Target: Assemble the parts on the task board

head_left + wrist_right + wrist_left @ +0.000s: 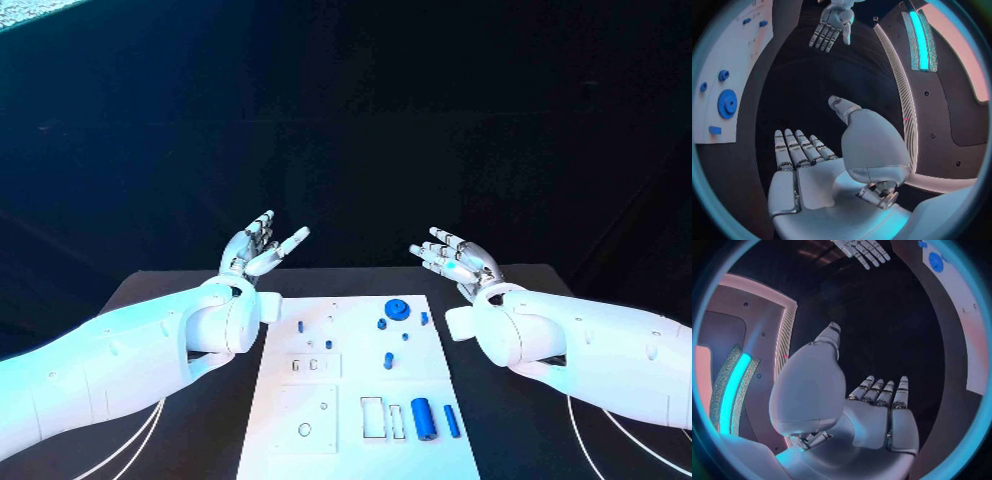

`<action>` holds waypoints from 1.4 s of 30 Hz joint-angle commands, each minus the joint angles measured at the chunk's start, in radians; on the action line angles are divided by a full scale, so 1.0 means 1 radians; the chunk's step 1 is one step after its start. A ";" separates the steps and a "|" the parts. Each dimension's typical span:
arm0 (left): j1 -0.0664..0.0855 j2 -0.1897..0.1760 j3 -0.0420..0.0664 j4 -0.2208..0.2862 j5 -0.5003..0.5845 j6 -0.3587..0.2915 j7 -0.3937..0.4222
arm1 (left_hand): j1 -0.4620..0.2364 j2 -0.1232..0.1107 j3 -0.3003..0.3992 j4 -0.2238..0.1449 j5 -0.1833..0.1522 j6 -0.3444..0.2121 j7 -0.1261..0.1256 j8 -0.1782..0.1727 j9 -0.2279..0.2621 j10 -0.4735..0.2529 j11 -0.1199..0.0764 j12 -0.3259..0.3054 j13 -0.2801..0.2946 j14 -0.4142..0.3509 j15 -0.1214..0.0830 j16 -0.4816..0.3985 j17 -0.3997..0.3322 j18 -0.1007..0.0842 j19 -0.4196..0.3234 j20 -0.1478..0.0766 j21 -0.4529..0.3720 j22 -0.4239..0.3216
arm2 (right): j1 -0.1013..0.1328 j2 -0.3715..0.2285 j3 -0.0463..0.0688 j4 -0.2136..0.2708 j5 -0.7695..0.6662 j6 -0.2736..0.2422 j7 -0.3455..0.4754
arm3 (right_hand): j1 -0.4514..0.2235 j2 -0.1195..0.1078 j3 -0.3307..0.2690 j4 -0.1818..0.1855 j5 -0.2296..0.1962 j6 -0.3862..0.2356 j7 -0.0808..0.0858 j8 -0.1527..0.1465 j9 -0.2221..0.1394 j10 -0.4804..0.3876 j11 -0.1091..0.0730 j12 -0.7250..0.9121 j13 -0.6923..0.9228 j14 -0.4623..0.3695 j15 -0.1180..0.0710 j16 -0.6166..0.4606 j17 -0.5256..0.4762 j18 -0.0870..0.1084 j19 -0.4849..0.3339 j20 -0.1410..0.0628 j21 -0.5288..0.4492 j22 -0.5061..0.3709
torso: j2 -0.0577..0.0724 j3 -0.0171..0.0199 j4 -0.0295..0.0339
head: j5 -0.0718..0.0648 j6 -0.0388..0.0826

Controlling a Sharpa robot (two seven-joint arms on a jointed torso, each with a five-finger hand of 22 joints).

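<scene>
A matte black table [173, 290] carries a flat white task board [361, 400] at its middle, with dark cloth behind. On the board lie small blue parts: a round toothed gear [397, 308] toward 12 o'clock, and a thick cylinder [423, 418] beside a thin pin [451, 421] toward 5 o'clock. The left hand [260, 248], silver and glossy, is raised at 10 o'clock off the board, fingers spread, holding nothing. The right hand [459, 262] is raised at 2 o'clock, likewise spread and empty.

The task board [361, 400] lies mid-surface [188, 285], parts [423, 418] on it, left hand [257, 250] at ten o'clock, right hand [459, 262] at two.
</scene>
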 commanded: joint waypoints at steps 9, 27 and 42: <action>0.002 -0.040 0.000 0.035 -0.044 0.130 -0.002 | 0.064 0.019 0.107 0.012 0.000 0.072 0.118 0.022 0.014 0.101 0.066 0.026 0.015 0.081 0.028 0.028 0.019 0.046 0.010 0.023 0.009 0.004 | 0.044 -0.016 -0.022 -0.066 -0.432 0.104 -0.041 | 0.159 -0.021 0.065 -0.096 -0.018 0.410 0.150 0.108 0.087 0.527 -0.035 0.066 0.030 0.499 -0.057 0.116 0.069 0.086 0.392 0.001 0.146 0.064 | 0.026 -0.0093 0.0111 | -0.014 -0.024; 0.009 -0.128 0.008 0.160 -0.040 0.256 -0.061 | 0.104 0.119 0.264 -0.008 -0.034 0.647 0.100 0.201 0.118 0.844 0.043 0.139 0.054 0.793 -0.021 0.240 0.171 0.091 0.602 0.019 0.219 0.077 | 0.103 -0.003 -0.022 -0.079 -1.104 0.159 -0.234 | 0.166 -0.074 0.152 -0.113 0.002 0.714 0.083 0.178 0.120 0.811 -0.115 0.030 0.028 0.799 -0.156 0.184 0.109 0.114 0.652 -0.067 0.247 0.080 | 0.087 -0.0138 0.0327 | -0.032 -0.029; 0.015 -0.179 0.012 0.266 -0.054 0.267 -0.071 | 0.090 0.094 0.318 -0.011 -0.038 0.682 0.092 0.210 0.123 0.906 0.029 0.104 0.051 0.855 -0.039 0.239 0.216 0.093 0.687 -0.003 0.258 0.081 | 0.107 0.023 -0.022 -0.058 -1.408 0.238 -0.403 | 0.173 -0.108 0.061 -0.085 0.000 0.785 0.029 0.191 0.173 0.918 -0.180 0.026 0.054 1.050 -0.252 0.574 0.478 0.108 0.780 -0.190 0.670 0.359 | 0.124 -0.0220 0.0501 | -0.042 -0.025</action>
